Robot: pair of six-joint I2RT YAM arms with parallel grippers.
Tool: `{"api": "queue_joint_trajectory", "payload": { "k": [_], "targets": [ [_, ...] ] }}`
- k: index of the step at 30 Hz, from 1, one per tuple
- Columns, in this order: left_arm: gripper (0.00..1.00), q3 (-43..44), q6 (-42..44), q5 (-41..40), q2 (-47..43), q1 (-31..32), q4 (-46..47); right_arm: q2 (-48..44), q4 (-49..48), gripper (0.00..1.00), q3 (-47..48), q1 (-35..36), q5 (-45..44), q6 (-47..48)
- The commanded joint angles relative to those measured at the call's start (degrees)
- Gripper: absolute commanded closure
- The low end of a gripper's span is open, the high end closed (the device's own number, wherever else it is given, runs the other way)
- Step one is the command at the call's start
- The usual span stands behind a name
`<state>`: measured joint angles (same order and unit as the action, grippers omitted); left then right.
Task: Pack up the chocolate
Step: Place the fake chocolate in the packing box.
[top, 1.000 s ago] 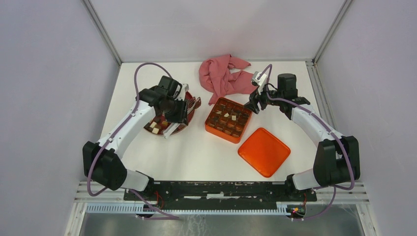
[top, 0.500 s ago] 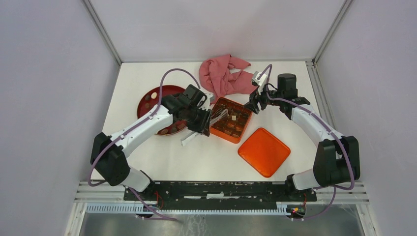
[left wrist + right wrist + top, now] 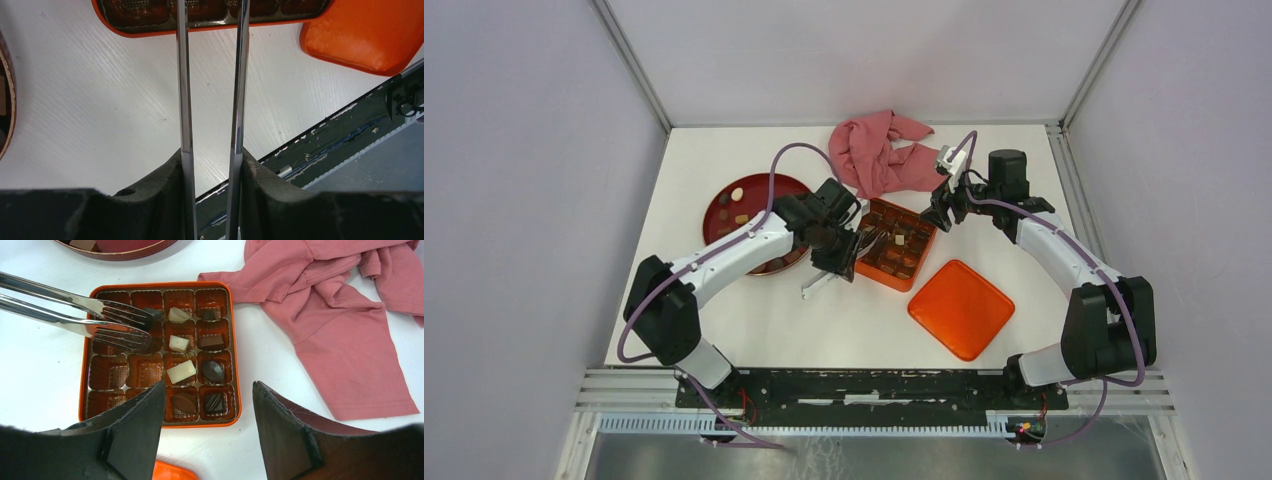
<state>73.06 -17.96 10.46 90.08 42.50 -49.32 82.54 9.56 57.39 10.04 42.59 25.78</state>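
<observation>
My left gripper is shut on a pair of metal tongs, whose two arms run out between its fingers. The forked tong tips hover over the upper-left cells of the orange tin. A small dark chocolate shows at the upper tip; I cannot tell whether it is pinched. Cream and dark pieces fill the tin's right columns. More chocolate lies on the dark-red plate. My right gripper hangs open and holds nothing by the tin's far right corner.
The orange lid lies flat to the right of the tin, toward the near edge. A crumpled pink cloth lies behind the tin. Black rails border the table's near edge.
My left arm has swung right from the plate to the tin, carrying the tongs with it, so the plate now shows uncovered. The right arm has stayed put.
</observation>
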Motion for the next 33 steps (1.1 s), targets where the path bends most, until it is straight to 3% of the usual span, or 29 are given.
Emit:
{"api": "queue_joint_trajectory", "payload": {
  "k": [1,10,33],
  "targets": [
    [0.81,3.54,-2.00,-1.82,0.27,0.45,1.70,-1.24,-0.64,0.30,0.23,-0.14,1.27,0.50],
    [0.65,3.76,-1.64,-3.59,0.81,0.77,0.68,-1.15,-0.60,0.30,0.25,-0.13,1.43,0.62],
    [0.55,4.37,-1.21,-4.23,0.73,0.91,-0.13,-1.24,-0.51,0.30,0.32,-0.21,1.75,0.67]
  ]
}}
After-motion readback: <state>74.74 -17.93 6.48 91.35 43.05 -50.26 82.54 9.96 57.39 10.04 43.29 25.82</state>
